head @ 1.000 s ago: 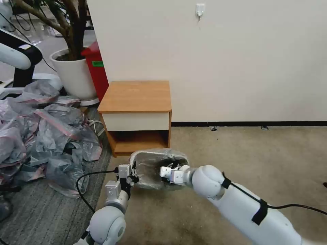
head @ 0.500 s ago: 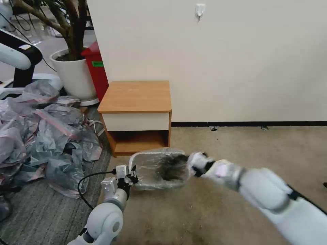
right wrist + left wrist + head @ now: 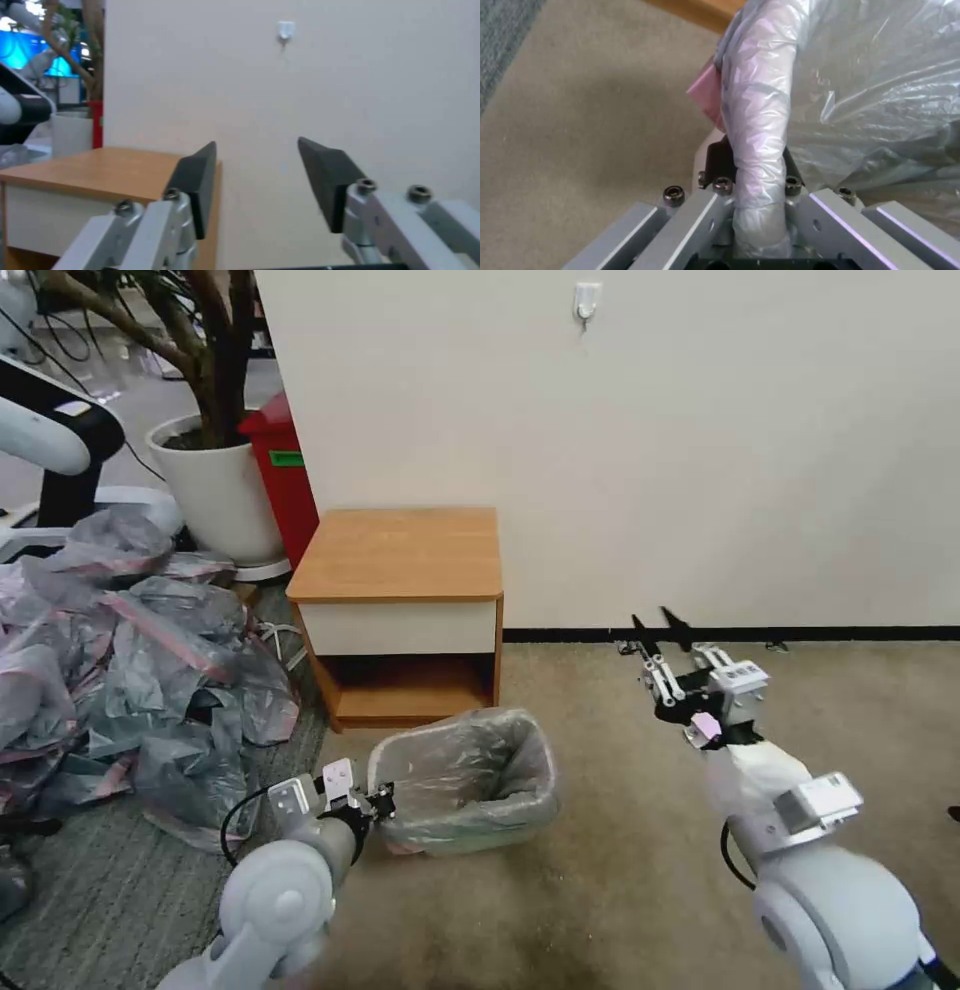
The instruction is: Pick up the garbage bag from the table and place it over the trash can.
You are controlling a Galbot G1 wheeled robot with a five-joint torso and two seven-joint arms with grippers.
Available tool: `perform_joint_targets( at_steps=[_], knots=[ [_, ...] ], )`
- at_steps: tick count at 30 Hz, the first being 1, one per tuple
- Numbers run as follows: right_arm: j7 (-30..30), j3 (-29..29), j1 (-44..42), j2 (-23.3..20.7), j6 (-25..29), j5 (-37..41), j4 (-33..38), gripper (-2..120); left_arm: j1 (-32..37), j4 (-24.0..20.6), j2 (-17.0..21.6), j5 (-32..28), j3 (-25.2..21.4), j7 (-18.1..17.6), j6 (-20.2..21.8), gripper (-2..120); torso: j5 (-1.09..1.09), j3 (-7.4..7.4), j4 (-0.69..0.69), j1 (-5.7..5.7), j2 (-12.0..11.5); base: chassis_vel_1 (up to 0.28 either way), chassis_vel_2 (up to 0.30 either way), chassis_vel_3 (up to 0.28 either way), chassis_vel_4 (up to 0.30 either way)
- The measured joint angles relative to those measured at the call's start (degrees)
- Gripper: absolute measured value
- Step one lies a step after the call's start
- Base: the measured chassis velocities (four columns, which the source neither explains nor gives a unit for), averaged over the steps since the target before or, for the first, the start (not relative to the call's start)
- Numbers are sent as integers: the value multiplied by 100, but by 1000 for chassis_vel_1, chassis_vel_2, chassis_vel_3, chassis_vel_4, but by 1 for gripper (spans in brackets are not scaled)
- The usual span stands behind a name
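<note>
Bag [image 3: 470,765] is sitting in the bin [image 3: 455,838] now, stretched over the rim, grey plastic lining the inside with a bit of pink edge poking out on the left side. Bin's on the carpet right in front of the table [image 3: 400,555], whose top is bare. Left gripper [image 3: 378,800] is at the bin's left rim, and from the left wrist view you can see the bag-covered rim [image 3: 757,123] running straight between its fingers, so it's clamped on the rim with the plastic pinched over it. Right gripper [image 3: 662,635] is up in the air well off to the right of the bin, near the baseboard, fingers [image 3: 197,183] spread fairly wide with nothing between them, pointing toward the wall. Big heap of grey-pink bags [image 3: 130,660] sits on the mat to the left, with a potted plant [image 3: 215,485] and red bin [image 3: 285,470] behind it.
</note>
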Motion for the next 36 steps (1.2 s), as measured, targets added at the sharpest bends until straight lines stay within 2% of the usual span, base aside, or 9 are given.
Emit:
perform_joint_targets(
  at_steps=[1,7,8,10,14,18,22,25,36],
  knots=[
    [0,0,0,0,0,0,0,48,0,0,0,0,0,0,0,3,0,0,0,0,0,0,0,0,0],
    [3,13,-248,334,116,-162,8,69,-223,273,141,-147,180,-15,98,3,1,0,-1,0,0,0,0,0,0],
    [2,13,-308,416,141,-194,8,78,-285,379,178,-136,284,7,101,3,1,0,0,0,0,0,0,0,0],
    [-2,17,-333,442,155,-212,8,80,-316,418,181,-129,335,25,101,3,2,0,0,0,0,0,0,0,0],
    [-11,70,-431,493,246,-286,-52,98,-509,631,111,-19,682,62,99,2,1,0,0,0,0,0,0,0,0],
    [-13,87,-461,494,273,-292,-65,107,-600,745,57,113,839,51,98,2,1,0,-1,0,0,0,0,0,0],
    [-12,88,-462,493,285,-292,-89,112,-628,768,64,196,913,41,106,2,2,0,0,0,0,0,0,0,0],
    [-11,87,-449,493,288,-292,-110,114,-632,768,69,244,944,42,109,7,2,0,0,0,0,0,0,0,0],
    [21,81,-444,481,325,-289,-161,108,-602,705,69,332,929,44,154,49,1,0,-1,0,0,0,0,0,0]
  ],
)
